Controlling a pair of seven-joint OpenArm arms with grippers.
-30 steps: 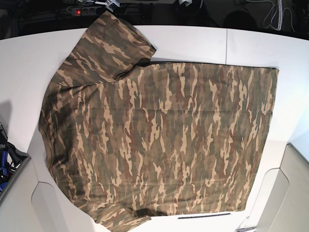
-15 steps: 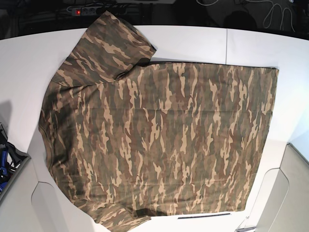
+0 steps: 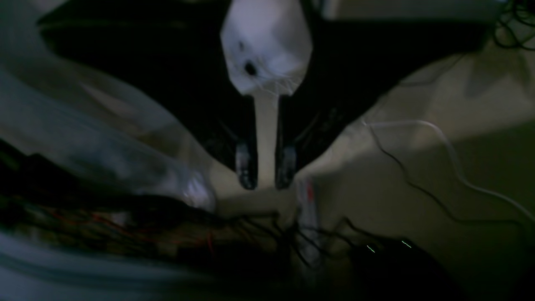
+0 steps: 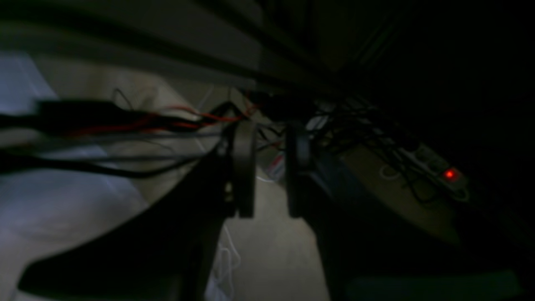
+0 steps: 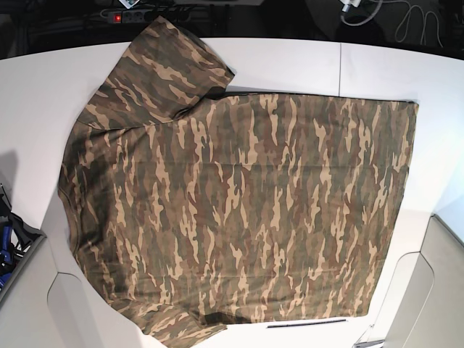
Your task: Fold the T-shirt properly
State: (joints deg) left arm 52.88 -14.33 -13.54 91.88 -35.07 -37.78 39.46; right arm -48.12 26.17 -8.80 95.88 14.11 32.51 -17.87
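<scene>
t-shirt flat on table, both grippers away from it

the t-shirt (image 5: pixel 239 210) in green, brown and tan camouflage lies spread flat on the white table (image 5: pixel 290 61), one sleeve toward 11 o'clock, hem edge toward 3 o'clock. a power strip (image 5: pixel 127 16) with a red light sits beyond the table at 11 o'clock. the left gripper (image 3: pixel 266 175) and right gripper (image 4: pixel 269 167) each show a narrow gap between the fingers, empty, over cables (image 4: pixel 355 133) on the floor. neither touches the t-shirt.
</scene>
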